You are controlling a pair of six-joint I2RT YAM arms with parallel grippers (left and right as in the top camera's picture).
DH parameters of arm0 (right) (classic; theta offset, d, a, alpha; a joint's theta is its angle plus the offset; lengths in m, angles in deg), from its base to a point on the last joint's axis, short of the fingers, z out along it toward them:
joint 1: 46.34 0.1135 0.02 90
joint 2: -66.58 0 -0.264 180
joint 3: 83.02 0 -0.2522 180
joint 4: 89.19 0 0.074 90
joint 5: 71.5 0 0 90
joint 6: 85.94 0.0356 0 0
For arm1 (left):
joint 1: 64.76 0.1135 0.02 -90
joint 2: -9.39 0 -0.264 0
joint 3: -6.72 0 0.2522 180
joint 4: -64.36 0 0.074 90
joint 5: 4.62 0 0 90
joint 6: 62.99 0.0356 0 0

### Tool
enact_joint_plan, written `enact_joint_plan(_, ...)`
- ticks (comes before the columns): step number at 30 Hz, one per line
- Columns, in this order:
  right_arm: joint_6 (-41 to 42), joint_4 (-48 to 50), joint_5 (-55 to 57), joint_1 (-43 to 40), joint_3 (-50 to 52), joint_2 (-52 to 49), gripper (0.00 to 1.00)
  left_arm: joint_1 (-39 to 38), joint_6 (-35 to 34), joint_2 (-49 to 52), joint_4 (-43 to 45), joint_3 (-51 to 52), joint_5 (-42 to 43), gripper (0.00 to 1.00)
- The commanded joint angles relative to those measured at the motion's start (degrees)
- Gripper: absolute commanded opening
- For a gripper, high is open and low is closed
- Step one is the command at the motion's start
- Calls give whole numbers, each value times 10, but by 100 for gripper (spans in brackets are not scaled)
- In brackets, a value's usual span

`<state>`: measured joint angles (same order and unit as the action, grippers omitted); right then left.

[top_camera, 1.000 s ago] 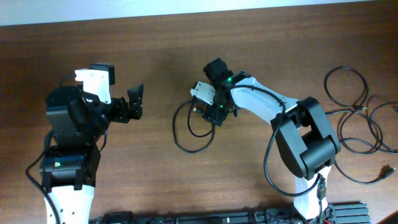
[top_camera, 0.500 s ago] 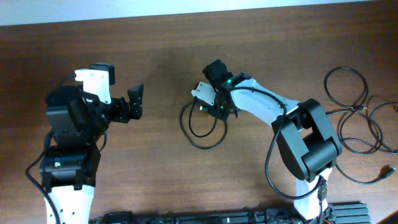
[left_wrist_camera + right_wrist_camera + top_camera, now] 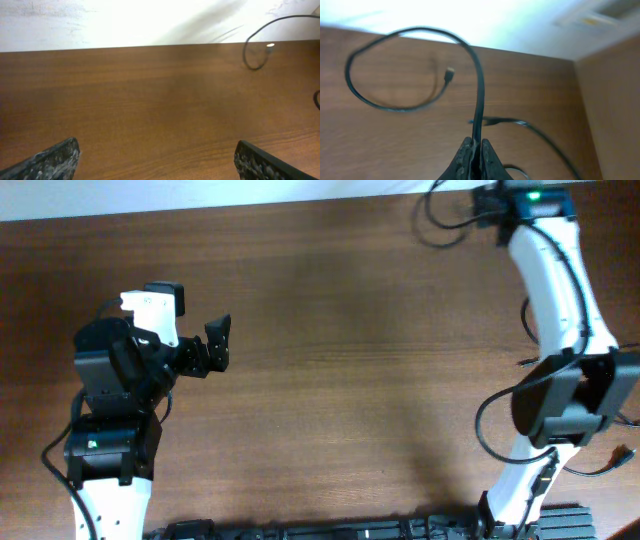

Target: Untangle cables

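My right gripper (image 3: 476, 145) is shut on one thin black cable (image 3: 481, 85). That cable rises from the jaws, arcs left in a wide loop and ends in a small plug (image 3: 449, 74) hanging over the wood. Overhead, the right gripper (image 3: 482, 206) is at the table's far right edge, with the cable's loop (image 3: 441, 225) dangling beside it. A second cable (image 3: 547, 137) lies on the table below. My left gripper (image 3: 218, 344) is open and empty at the left; its fingers (image 3: 56, 159) frame bare wood, and the held cable (image 3: 252, 52) shows far off.
The right arm (image 3: 560, 290) stretches along the right side and covers most of the other cables there. A loose plug end (image 3: 615, 462) shows near the right edge. A black rail (image 3: 300, 531) runs along the front edge.
The right gripper closed on a cable at the table's middle, then swung up and away to the far right corner, carrying it. The left arm has not moved.
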<state>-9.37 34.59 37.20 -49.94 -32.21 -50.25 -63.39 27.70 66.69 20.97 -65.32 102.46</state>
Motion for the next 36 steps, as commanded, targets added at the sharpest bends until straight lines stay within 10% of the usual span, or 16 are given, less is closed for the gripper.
enact_joint_plan(1,79,-3,-68,-89,-30,19,4,2,11,0,1,-1,-2,99)
enact_joint_plan(10,99,-22,-162,-264,-30,18,4,2,11,0,1,-1,-2,99)
enact_joint_plan(14,93,-72,-186,-268,-30,18,58,2,11,0,1,-1,-2,99)
enact_joint_plan(15,93,-80,-192,-268,-30,18,99,2,11,0,1,-1,-2,99)
enact_joint_plan(20,96,-199,-354,-268,-30,23,99,2,11,0,1,-1,-2,99)
enact_joint_plan(36,98,-549,-347,-106,-30,143,99,2,11,0,1,-1,-2,99)
